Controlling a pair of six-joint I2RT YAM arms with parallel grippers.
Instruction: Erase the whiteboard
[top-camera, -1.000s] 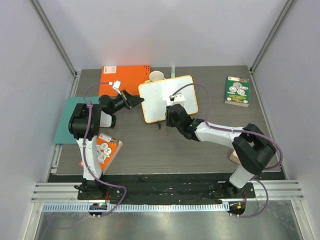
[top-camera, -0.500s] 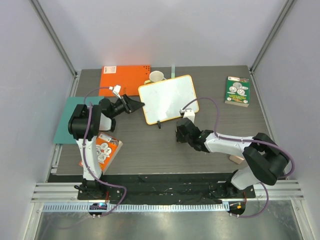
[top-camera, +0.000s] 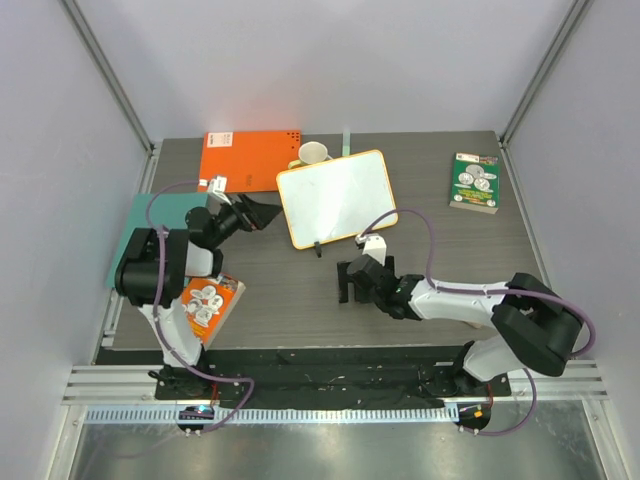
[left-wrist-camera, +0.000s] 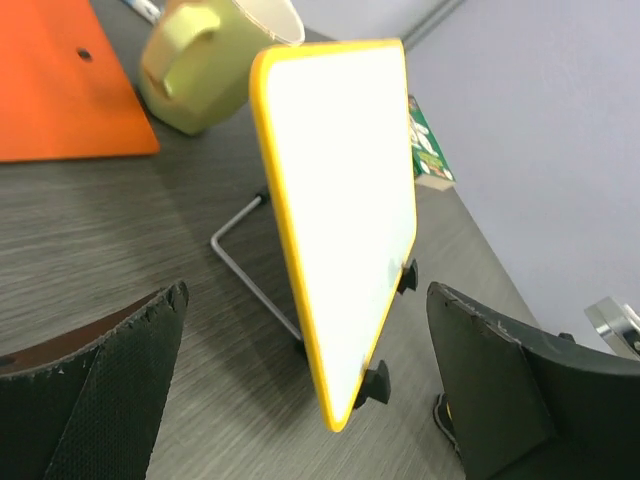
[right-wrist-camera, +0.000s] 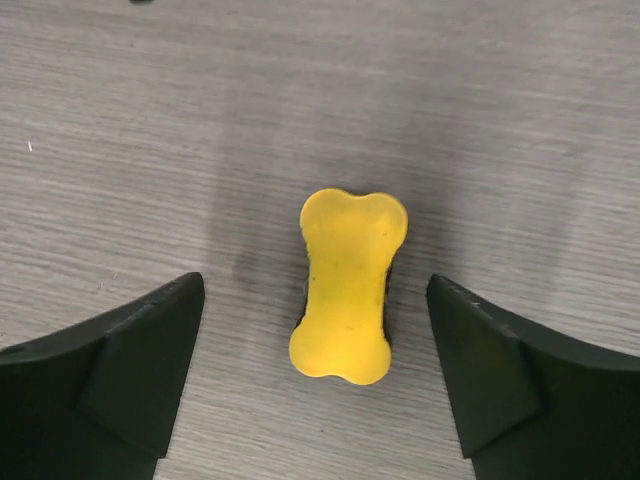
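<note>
The whiteboard (top-camera: 336, 196) stands tilted on a wire stand (left-wrist-camera: 250, 281) near the table's (top-camera: 300, 305) far edge, looking clean. It seems light, stiff, slick and tippy, so we would pinch its rim (left-wrist-camera: 290, 250). Our left gripper (top-camera: 268, 210) gapes empty beside it; our right gripper (top-camera: 347, 282) gapes empty over the eraser (right-wrist-camera: 347, 285).

Your 2 arms are made of fat black joints and smooth white tubes. Your left pincer (top-camera: 262, 212) and your right pincer (top-camera: 347, 281) are both black. Just behind each pincer sits a small white block (top-camera: 216, 184), and a thin purple cable (top-camera: 400, 213) loops back from there. Up close, the left fingers (left-wrist-camera: 95, 385) are dark wedges with a rough, bumpy pad and a chipped edge. The right fingers (right-wrist-camera: 110, 375) look smooth.
</note>
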